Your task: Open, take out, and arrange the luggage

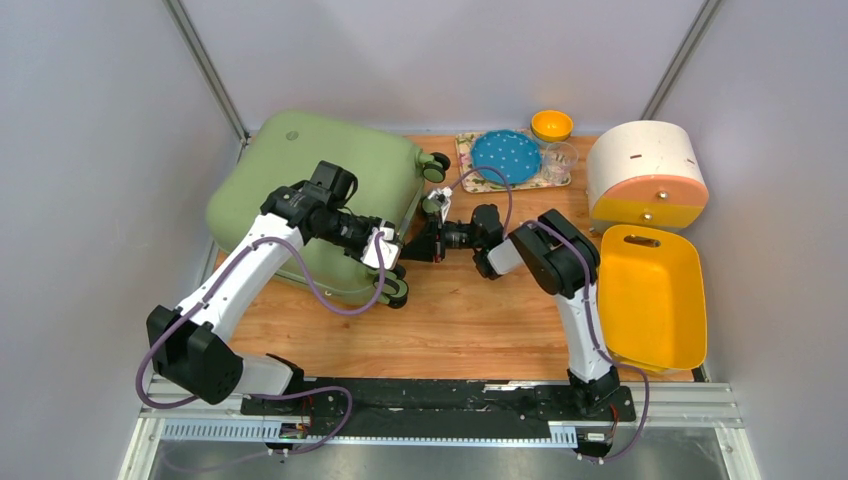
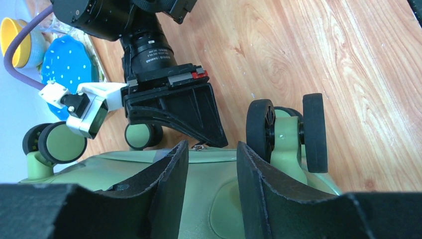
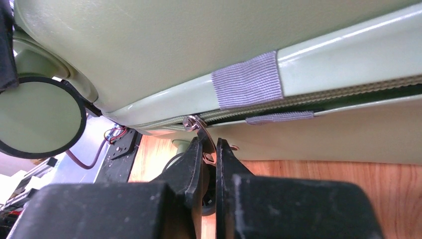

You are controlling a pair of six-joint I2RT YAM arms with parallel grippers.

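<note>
The sage-green luggage [image 1: 300, 180] lies flat at the back left of the table, its wheels [image 2: 261, 129] facing the middle. My right gripper [image 1: 412, 243] reaches in from the right to the side seam. In the right wrist view it [image 3: 211, 147] is shut on the metal zipper pull [image 3: 201, 132], just under the zip line and a grey fabric tab [image 3: 247, 79]. My left gripper [image 1: 385, 250] rests over the shell's edge between the wheels. Its fingers [image 2: 211, 149] stand apart over the green shell [image 2: 209, 194] with nothing gripped between them.
A yellow tray [image 1: 650, 295] sits at the right edge, with a round cream-and-orange drawer box [image 1: 645, 175] behind it. At the back, a blue dotted plate [image 1: 505, 155] and a glass [image 1: 560, 160] stand on a placemat beside a yellow bowl [image 1: 551, 124]. Grey walls enclose the table.
</note>
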